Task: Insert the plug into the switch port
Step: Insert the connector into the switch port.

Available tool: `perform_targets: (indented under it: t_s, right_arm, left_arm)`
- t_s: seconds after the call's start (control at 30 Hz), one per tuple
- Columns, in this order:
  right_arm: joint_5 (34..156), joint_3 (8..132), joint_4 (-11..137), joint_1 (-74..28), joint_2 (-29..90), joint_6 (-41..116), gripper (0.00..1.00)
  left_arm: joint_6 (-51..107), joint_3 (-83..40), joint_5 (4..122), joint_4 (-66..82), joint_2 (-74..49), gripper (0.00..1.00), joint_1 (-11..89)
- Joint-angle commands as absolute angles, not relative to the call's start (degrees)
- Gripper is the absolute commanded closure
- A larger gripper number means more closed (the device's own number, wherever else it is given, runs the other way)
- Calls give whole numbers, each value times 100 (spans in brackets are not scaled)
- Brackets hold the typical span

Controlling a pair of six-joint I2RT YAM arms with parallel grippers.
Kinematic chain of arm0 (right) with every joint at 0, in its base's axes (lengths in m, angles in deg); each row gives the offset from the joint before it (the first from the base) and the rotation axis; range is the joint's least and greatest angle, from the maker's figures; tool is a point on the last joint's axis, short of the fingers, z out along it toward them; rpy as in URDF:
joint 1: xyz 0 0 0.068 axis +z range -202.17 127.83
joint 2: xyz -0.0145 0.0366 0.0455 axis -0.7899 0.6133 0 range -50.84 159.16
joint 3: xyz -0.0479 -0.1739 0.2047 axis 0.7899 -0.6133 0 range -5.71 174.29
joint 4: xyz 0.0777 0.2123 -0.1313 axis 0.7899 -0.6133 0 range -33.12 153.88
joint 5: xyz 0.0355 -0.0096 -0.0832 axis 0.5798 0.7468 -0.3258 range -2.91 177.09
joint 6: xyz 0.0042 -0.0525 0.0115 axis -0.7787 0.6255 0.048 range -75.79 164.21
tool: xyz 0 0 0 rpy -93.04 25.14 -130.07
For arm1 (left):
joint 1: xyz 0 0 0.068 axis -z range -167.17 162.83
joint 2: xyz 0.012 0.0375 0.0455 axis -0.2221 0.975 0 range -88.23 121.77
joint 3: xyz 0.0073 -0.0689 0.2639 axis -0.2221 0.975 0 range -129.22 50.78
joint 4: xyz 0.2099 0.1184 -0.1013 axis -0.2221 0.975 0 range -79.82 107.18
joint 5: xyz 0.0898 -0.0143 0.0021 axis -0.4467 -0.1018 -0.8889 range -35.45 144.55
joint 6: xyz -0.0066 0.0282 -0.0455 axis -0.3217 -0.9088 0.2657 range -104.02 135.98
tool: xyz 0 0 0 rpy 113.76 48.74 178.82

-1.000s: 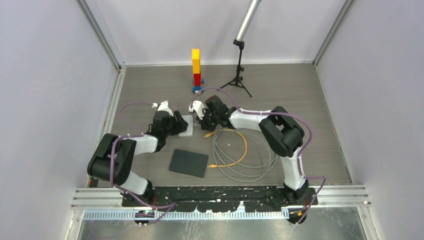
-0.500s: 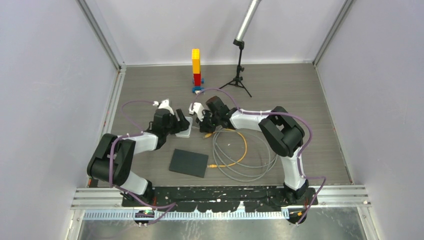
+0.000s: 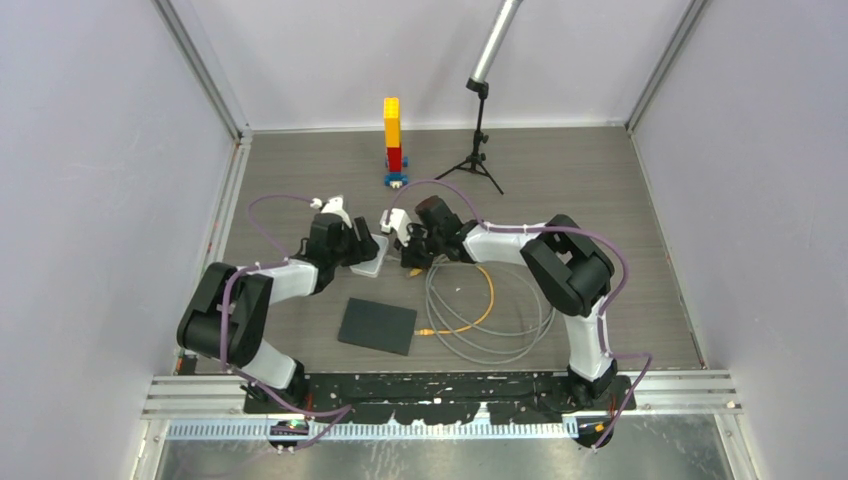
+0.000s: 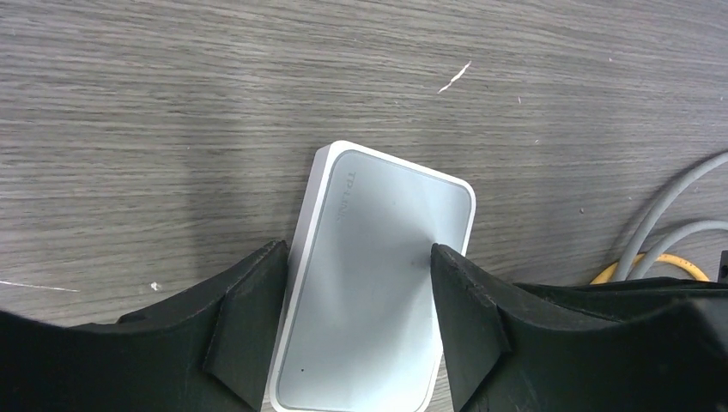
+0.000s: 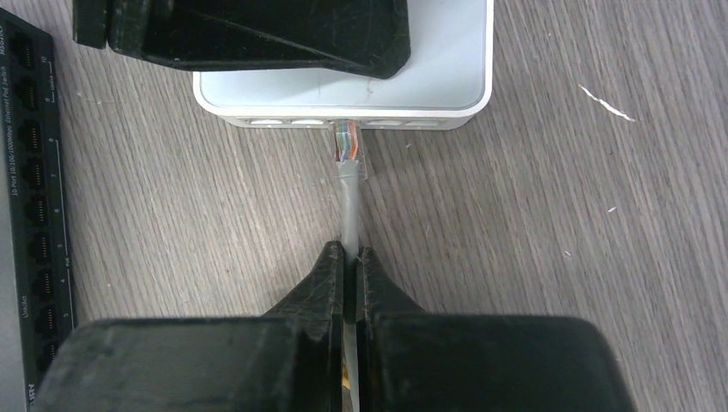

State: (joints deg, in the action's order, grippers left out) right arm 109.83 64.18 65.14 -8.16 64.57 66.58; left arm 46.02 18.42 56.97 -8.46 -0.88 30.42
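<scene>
The white switch [image 4: 378, 223] lies flat on the table between the fingers of my left gripper [image 4: 356, 251]. The jaws stand apart along its long sides, and the right fingertip [image 4: 459, 292] overlaps its edge. In the right wrist view the clear plug [image 5: 347, 144] has its tip at the middle switch port [image 5: 343, 123] in the switch's [image 5: 446, 86] near side. My right gripper [image 5: 349, 251] is shut on the grey cable [image 5: 348, 202] just behind the plug. From above, the left gripper [image 3: 356, 246] and the right gripper [image 3: 408, 252] meet at the switch [image 3: 370, 262].
A black multi-port unit [image 5: 34, 172] lies just left of the plug; from above it is a dark slab [image 3: 377, 325]. Coils of grey cable [image 3: 520, 325] and a yellow cable [image 3: 488, 295] lie under the right arm. A brick tower [image 3: 392, 135] and a tripod [image 3: 478, 150] stand at the back.
The left wrist has shifted slightly over the switch, and the switch has slid a little toward the front. The right gripper has moved a little toward the front with the cable.
</scene>
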Motion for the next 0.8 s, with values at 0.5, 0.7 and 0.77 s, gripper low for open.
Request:
perform_targets:
  t_s: [0.5,0.7,0.77]
  right_arm:
    - [10050,6507,5943,-877,6169,6760,99]
    - [10110,6689,5893,-880,6293,6769,100]
    - [10132,6722,5904,-881,6333,6760,99]
  left_arm:
    - [4530,1817,5717,-863,42,35,3094]
    - [4511,1798,5743,-889,87,36,3094]
    - [4508,1800,5745,-898,92,36,3094]
